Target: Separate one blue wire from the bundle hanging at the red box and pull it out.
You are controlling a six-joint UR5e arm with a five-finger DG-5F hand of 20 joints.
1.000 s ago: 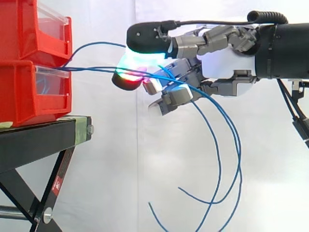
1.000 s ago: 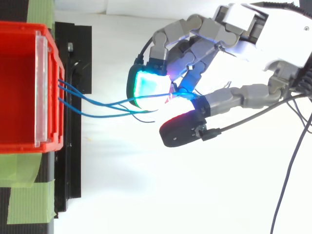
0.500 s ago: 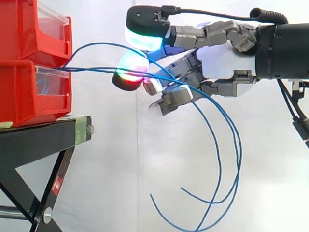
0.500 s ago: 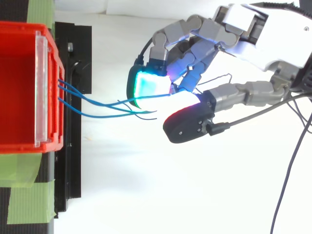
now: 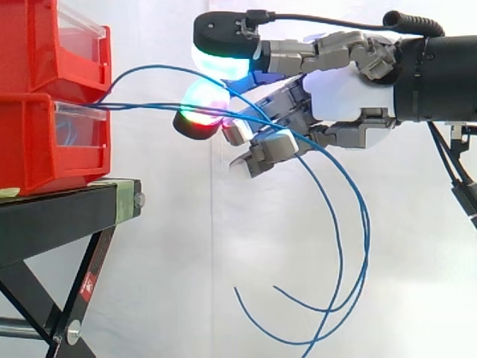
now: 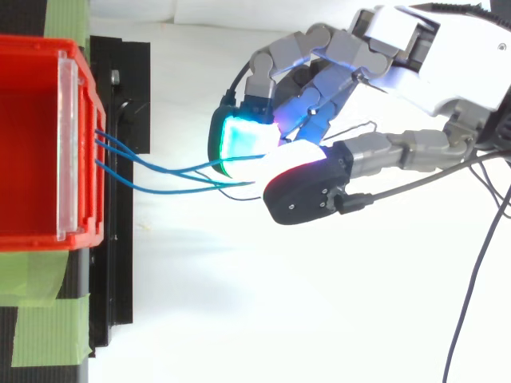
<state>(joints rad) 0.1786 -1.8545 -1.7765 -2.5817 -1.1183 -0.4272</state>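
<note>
From the side, the blue wires point(image 5: 149, 108) leave the front of the lower box point(image 5: 45, 149) and run level to the right, away from it, then drop in long loose loops that end free in the air. One top wire point(image 5: 149, 68) arcs up out of the same front and comes down apart from the rest, which probably makes it the easiest one to single out.

The hand point(image 5: 343, 97) reaches in from the far side, facing the box. Its thumb point(image 5: 223, 33) sits above a red-green pad point(image 5: 200, 112) with a clear gap between them. The top wire passes through that gap unpinched. The level wires run just past the pad and across the half-curled fingers, seemingly draped on them rather than clasped. So the hand stands partly open and grips nothing.

From above, three wires point(image 6: 184, 169) fan out of the box point(image 6: 80, 231) and gather on the way to the hand point(image 6: 415, 48). They meet the cyan-lit pad point(image 6: 243, 140) and slip under the thumb point(image 6: 307, 191), which lies close beside it. This view hides whether they touch.
</note>
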